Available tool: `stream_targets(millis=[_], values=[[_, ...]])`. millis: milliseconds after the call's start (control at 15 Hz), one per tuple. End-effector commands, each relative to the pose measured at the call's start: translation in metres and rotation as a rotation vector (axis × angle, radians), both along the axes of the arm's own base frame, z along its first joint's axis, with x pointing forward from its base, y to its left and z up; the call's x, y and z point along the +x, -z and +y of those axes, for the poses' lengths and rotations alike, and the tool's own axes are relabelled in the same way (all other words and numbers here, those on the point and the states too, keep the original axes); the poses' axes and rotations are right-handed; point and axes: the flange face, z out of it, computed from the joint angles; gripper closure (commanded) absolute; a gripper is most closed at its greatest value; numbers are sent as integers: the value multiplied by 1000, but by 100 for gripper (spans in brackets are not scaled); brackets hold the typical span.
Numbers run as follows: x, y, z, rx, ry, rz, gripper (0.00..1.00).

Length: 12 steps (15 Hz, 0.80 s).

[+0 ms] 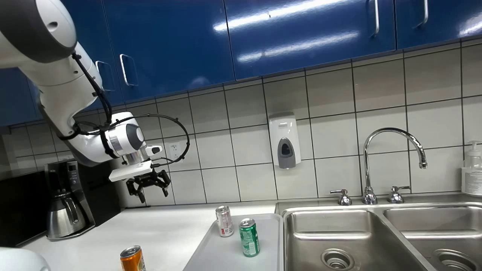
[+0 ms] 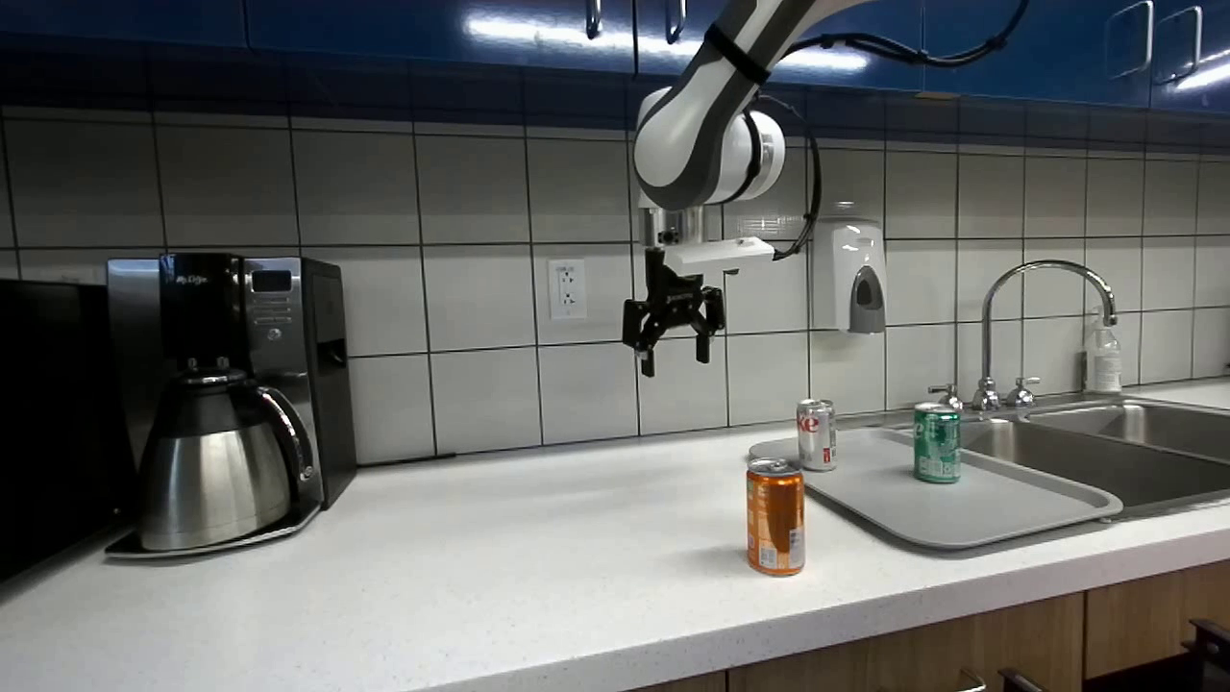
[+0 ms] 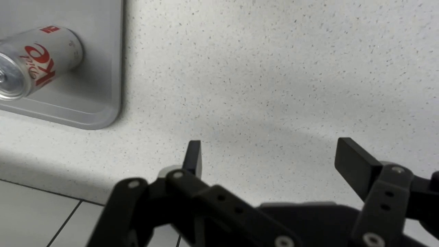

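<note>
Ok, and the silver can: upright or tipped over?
Upright: in both exterior views the silver can stands on end on the tray; its slant in the wrist view is likely just the camera's angle.

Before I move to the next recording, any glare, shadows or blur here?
Both exterior views: bright streaks of glare on the blue cupboards; in an exterior view, wall tiles darken beneath them; wrist view: shadow beside the silver can on the tray; gripper slightly soft up close.
</note>
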Motion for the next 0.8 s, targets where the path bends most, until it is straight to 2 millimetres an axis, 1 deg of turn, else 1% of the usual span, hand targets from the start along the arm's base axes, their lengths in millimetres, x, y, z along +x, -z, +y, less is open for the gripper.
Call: stream_targets(millis=[0, 733], values=[[-20, 1, -2, 5, 7, 28, 0], [-70, 27, -5, 23, 11, 100, 0]])
